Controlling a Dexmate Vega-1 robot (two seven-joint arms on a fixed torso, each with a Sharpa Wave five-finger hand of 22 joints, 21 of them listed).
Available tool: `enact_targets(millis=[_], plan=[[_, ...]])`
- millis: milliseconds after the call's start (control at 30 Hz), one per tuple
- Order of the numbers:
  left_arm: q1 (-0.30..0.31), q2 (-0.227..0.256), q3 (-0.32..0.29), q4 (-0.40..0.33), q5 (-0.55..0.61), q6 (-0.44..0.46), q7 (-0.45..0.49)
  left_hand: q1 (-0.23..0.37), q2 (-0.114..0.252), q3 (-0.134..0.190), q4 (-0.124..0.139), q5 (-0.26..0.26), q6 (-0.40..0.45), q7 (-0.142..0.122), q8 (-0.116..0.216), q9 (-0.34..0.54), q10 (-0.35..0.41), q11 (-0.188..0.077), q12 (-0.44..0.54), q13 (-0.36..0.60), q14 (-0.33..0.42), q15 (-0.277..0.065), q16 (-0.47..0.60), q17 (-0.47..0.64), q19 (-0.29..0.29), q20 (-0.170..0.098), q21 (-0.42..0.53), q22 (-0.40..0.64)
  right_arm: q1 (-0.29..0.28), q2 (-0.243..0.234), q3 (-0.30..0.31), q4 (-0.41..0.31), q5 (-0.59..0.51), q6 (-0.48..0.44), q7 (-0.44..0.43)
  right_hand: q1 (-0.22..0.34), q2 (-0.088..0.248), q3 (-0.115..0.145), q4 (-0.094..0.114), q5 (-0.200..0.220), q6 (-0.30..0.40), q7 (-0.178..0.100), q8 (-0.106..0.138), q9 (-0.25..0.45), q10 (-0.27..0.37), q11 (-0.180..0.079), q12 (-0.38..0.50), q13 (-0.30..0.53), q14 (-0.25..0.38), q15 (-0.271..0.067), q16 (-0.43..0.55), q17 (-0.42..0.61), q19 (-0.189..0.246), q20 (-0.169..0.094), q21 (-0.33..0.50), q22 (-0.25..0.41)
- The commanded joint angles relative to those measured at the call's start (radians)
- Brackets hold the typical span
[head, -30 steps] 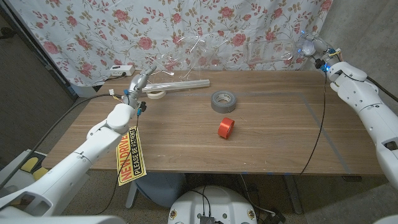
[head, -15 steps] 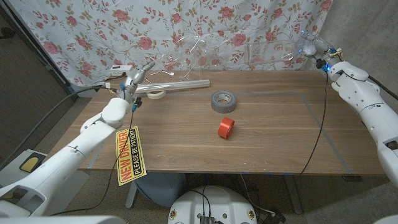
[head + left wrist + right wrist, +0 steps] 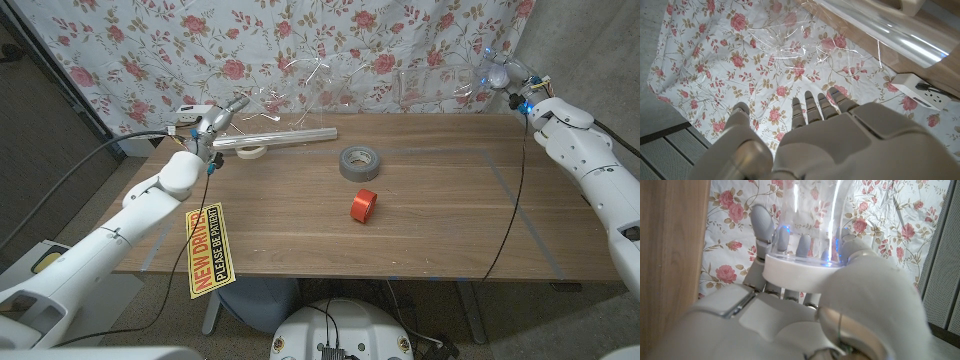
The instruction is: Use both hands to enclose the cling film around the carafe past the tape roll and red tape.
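Observation:
My right hand [image 3: 508,78] is raised over the table's far right corner and grips a clear carafe [image 3: 494,72]. In the right wrist view the fingers [image 3: 763,225] wrap the carafe's [image 3: 810,225] white ring. Crumpled cling film [image 3: 305,85] hangs in the air above its roll [image 3: 285,137], which lies at the back of the table. The carafe's clear body stretches toward the film. My left hand [image 3: 226,111] hovers at the roll's left end with its fingers apart and nothing in them [image 3: 815,125]. The film [image 3: 785,45] is beyond its fingertips. The grey tape roll [image 3: 360,161] and red tape [image 3: 364,205] sit mid-table.
A white tape ring [image 3: 250,152] lies against the roll's left end. A white power strip [image 3: 190,112] sits by the floral cloth [image 3: 400,40] behind the table. A yellow sign [image 3: 210,250] lies over the table's front edge.
My left hand has lifted and drawn back toward the far left, and its arm has swung outward. The right hand with the carafe has barely moved.

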Motion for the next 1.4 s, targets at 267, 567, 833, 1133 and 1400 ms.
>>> enact_targets(millis=[267,567,833,1133,1400], plan=[[-0.028,0.049,0.037,-0.035,0.178,0.119,0.076,0.085,-0.025,0.009,-0.018,0.008,-0.094,0.022,-0.009,0.004,0.000,-0.023,0.001,0.008,0.052,-0.004,0.014,0.006,0.046,0.006,0.008,0.006,0.002,-0.001,-0.006,-0.009,-0.008,-0.009,-0.012,0.160,0.170,0.005,0.001,-0.001,0.032,0.036,-0.004,0.002,0.099,-0.104,0.007,-0.003,0.333,-0.390,0.238,0.002,-0.054,-0.128,0.007,0.001],[-0.068,0.115,0.114,-0.086,0.386,0.260,0.082,0.143,-0.039,0.015,-0.014,0.008,-0.055,0.032,0.021,0.007,0.012,-0.025,0.008,0.013,0.076,-0.009,0.016,0.007,0.069,0.010,0.009,0.007,0.005,-0.002,-0.008,-0.012,-0.012,-0.013,-0.017,0.158,0.170,0.006,0.001,-0.001,0.032,0.036,-0.003,0.003,0.099,-0.103,0.009,-0.006,0.331,-0.390,0.240,0.002,-0.054,-0.128,0.008,0.001],[-0.068,0.108,0.109,-0.070,0.385,0.242,0.079,0.172,-0.041,0.017,-0.010,0.007,-0.048,0.043,0.025,0.013,0.036,-0.033,0.019,0.016,0.100,-0.014,0.021,0.008,0.088,0.005,0.012,0.008,-0.003,-0.006,-0.006,-0.019,-0.012,-0.020,-0.029,0.154,0.170,0.008,0.001,-0.002,0.032,0.034,-0.003,0.002,0.094,-0.101,0.015,-0.001,0.329,-0.390,0.240,0.001,-0.056,-0.128,0.009,-0.001],[-0.087,0.128,0.138,-0.082,0.485,0.286,0.084,0.230,-0.059,0.001,-0.001,0.001,0.045,0.019,0.053,0.021,0.092,-0.052,0.043,0.028,0.223,-0.028,0.044,0.009,0.225,0.012,0.047,0.013,-0.010,-0.015,-0.002,-0.032,-0.011,-0.023,-0.027,0.151,0.170,0.010,0.001,-0.002,0.034,0.037,-0.003,0.000,0.095,-0.102,0.016,-0.006,0.326,-0.390,0.241,0.001,-0.060,-0.128,0.007,-0.005],[-0.105,0.147,0.151,-0.079,0.518,0.313,0.033,0.266,-0.040,0.011,-0.003,-0.002,0.031,0.018,0.044,0.022,0.082,-0.048,0.038,0.030,0.209,-0.038,0.032,0.010,0.209,0.004,0.035,0.013,-0.015,-0.020,0.000,-0.042,-0.011,-0.025,-0.029,0.149,0.170,0.012,0.000,-0.002,0.032,0.037,-0.003,0.001,0.093,-0.102,0.021,-0.007,0.324,-0.390,0.242,0.001,-0.061,-0.128,0.009,-0.004]])
